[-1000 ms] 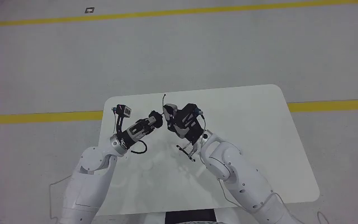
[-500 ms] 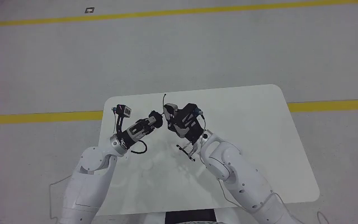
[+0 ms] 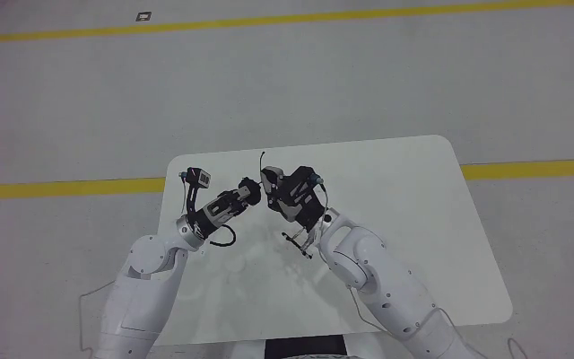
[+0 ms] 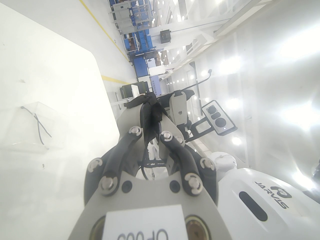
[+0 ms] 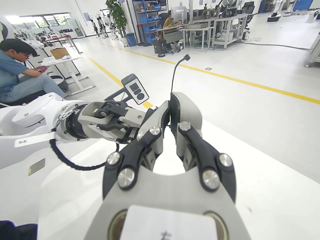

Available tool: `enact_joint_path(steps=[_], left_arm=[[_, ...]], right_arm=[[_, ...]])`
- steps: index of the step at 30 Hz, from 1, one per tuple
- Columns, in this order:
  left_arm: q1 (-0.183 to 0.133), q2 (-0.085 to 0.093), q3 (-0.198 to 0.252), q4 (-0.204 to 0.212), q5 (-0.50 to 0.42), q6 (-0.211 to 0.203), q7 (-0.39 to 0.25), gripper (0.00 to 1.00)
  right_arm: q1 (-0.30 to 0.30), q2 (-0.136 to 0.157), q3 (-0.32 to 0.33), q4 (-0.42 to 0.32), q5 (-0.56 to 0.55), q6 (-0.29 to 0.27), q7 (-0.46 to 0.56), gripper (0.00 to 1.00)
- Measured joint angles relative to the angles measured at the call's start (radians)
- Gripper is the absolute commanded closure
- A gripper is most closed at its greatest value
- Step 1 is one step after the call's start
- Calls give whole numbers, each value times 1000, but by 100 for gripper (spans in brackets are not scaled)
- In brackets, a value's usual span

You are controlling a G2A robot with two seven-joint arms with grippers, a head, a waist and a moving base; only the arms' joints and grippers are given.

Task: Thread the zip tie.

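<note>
Since the earlier frames both arms hold nearly the same pose; the right pincer (image 3: 269, 186) has shifted only marginally toward the left arm.

Top view: the left pincer (image 3: 247, 191) and the right pincer meet tip to tip above the desk (image 3: 404, 224), toward its far-left corner. The zip tie (image 3: 263, 163) projects from between them, clear of the desk surface. Loose ties (image 3: 296, 242) lie on the desk beside the right forearm.

Left wrist view: the left pincer (image 4: 150, 106) has its fingers pressed together; whether the tie's tail sits between them cannot be determined. The loose ties (image 4: 40, 126) lie crossed in a clear tray (image 4: 56, 117).

Right wrist view: the right pincer (image 5: 170, 111) is clamped on the zip tie (image 5: 173, 78), whose strap rises from the fingertips to its head. The left pincer (image 5: 155, 116) sits just beside them.
</note>
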Motion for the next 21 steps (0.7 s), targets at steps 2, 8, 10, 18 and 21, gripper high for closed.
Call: enact_joint_path(steps=[2, 8, 10, 18, 21], left_arm=[[0, 0, 0, 0, 0, 0, 0, 100], [0, 0, 0, 0, 0, 0, 0, 100], [0, 0, 0, 0, 0, 0, 0, 100], [0, 0, 0, 0, 0, 0, 0, 100], [0, 0, 0, 0, 0, 0, 0, 100]], right_arm=[[0, 0, 1, -1, -2, 5, -3, 100], [1, -1, 3, -3, -6, 6, -6, 100], [1, -1, 1, 0, -5, 5, -5, 100], [1, -1, 0, 4, 1, 0, 3, 100], [2, -1, 1, 6, 2, -1, 5, 100]])
